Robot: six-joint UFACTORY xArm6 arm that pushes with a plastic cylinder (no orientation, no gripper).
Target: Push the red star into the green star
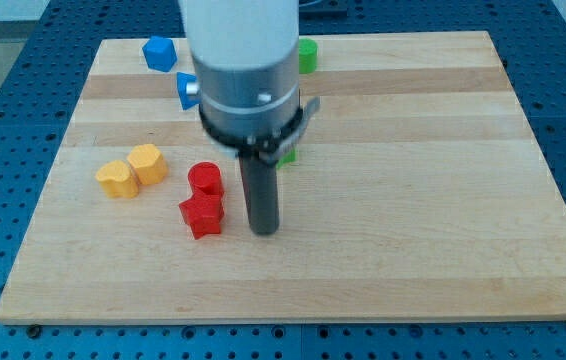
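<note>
The red star lies on the wooden board, left of centre. My tip rests on the board just to the view's right of the red star, a small gap apart. A green block peeks out from behind the rod's mount, up and right of the tip; it is mostly hidden and its shape cannot be made out. A second green block sits at the board's top edge, partly hidden by the arm.
A red cylinder touches the red star's top side. Two yellow blocks sit together at the left. A blue block lies at the top left, and another blue block is partly behind the arm.
</note>
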